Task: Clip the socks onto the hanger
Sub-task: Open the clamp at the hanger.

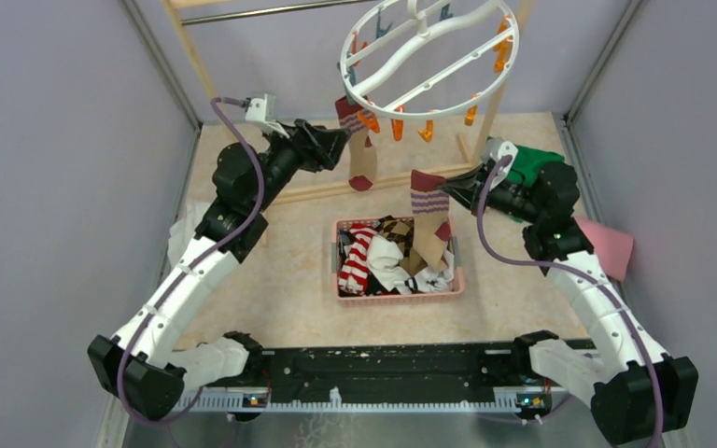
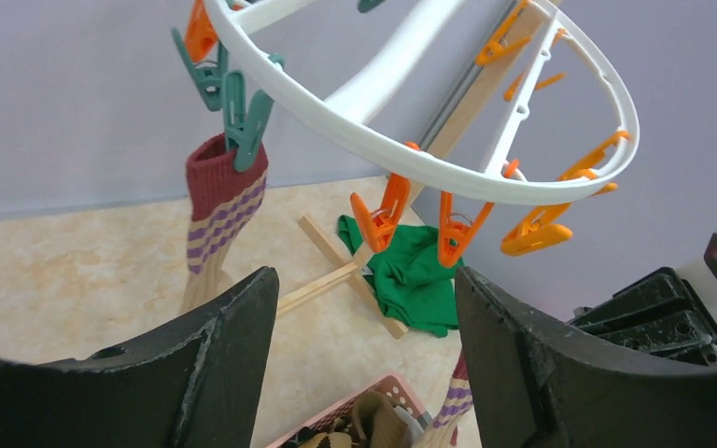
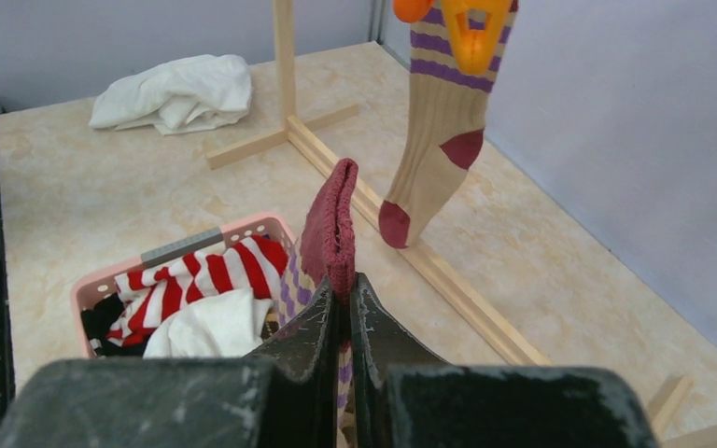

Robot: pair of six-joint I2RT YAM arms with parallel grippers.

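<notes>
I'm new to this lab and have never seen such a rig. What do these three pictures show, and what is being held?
These are two robot arms bolted at the near edge of a table, each ending in a two-finger gripper. The wide picture looks down from above and behind them; the other two come from a camera on each wrist. A round white hanger with coloured pegs hangs above, one striped sock already clipped on. On the table sit a pink basket of socks, a green cloth, a pink cloth and a white cloth. The right gripper is shut on a second striped sock; the left gripper is open and empty.
</notes>
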